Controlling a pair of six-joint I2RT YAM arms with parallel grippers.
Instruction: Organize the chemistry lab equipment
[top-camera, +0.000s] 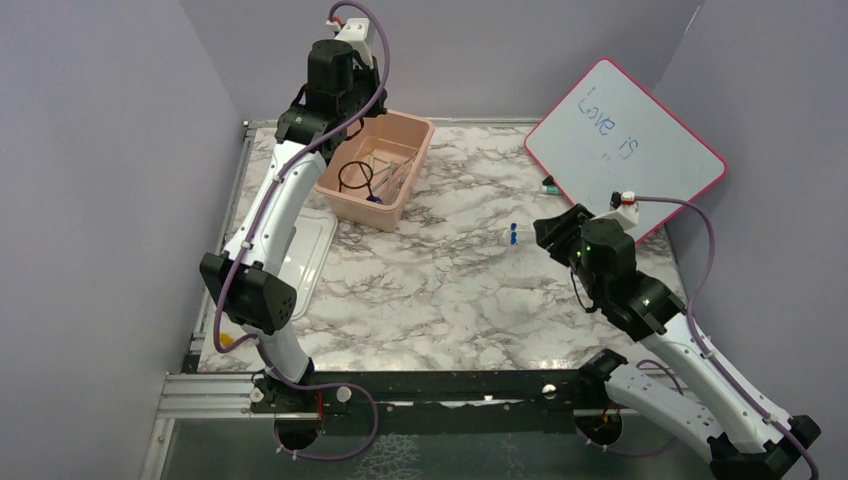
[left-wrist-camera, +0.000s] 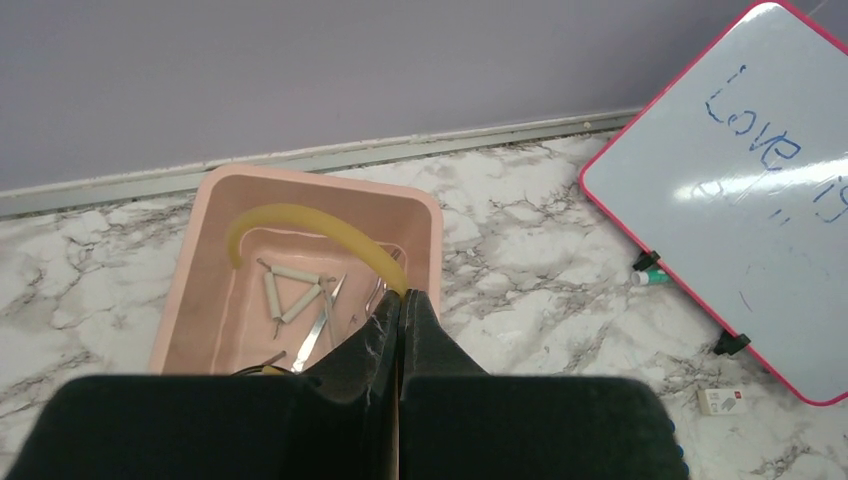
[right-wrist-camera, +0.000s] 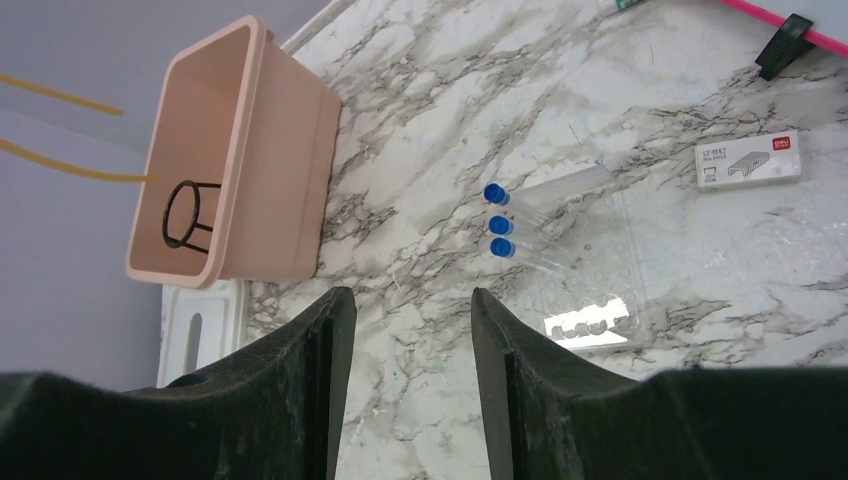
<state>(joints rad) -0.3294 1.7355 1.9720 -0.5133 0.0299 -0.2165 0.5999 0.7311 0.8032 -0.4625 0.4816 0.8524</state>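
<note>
Just ahead of my spread right end effector (right-wrist-camera: 412, 300), slightly right, three blue-capped tubes (right-wrist-camera: 510, 222) stand upright in a clear rack; my left end effector (left-wrist-camera: 400, 300), pinching the amber rubber tube (left-wrist-camera: 300, 213), is well apart.

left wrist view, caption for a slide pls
Shut left gripper holds the amber tube arched over the pink tub

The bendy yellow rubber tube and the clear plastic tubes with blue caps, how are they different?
The bendy yellow rubber tube is one curved, solid-coloured arch; the clear plastic tubes with blue caps are three straight, see-through ones. The yellow tube is pinched in the shut left gripper by the pink plastic tub; the clear tubes stand in a clear rack on the marble table. Both kinds are long and thin.
</note>
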